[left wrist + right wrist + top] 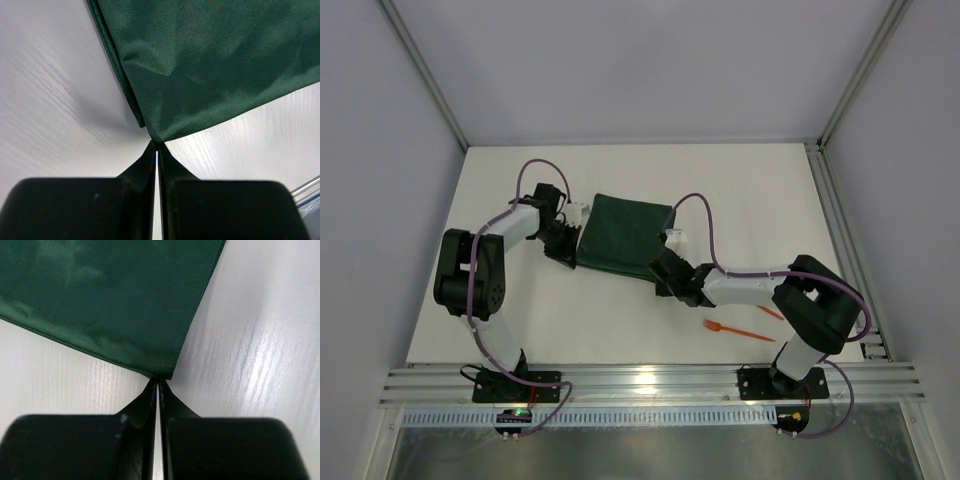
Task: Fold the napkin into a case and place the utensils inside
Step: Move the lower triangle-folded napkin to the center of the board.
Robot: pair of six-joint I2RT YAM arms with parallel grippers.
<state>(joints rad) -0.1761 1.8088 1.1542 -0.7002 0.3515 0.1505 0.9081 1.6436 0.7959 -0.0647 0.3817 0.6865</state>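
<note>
— What have your tools got?

— My left tool [156, 146] is pressed together on one near corner of the napkin [210, 65], and my right tool [157, 382] pinches the other. The cloth lies away from both, its near edge running between them across the counter [620, 320].

— And the utensils [740, 331]?

— Only the overhead view shows them: beside my right arm, well apart from the cloth. My left wrist view alone shows doubled layers at the side edge, so I judge it folded once.
</note>
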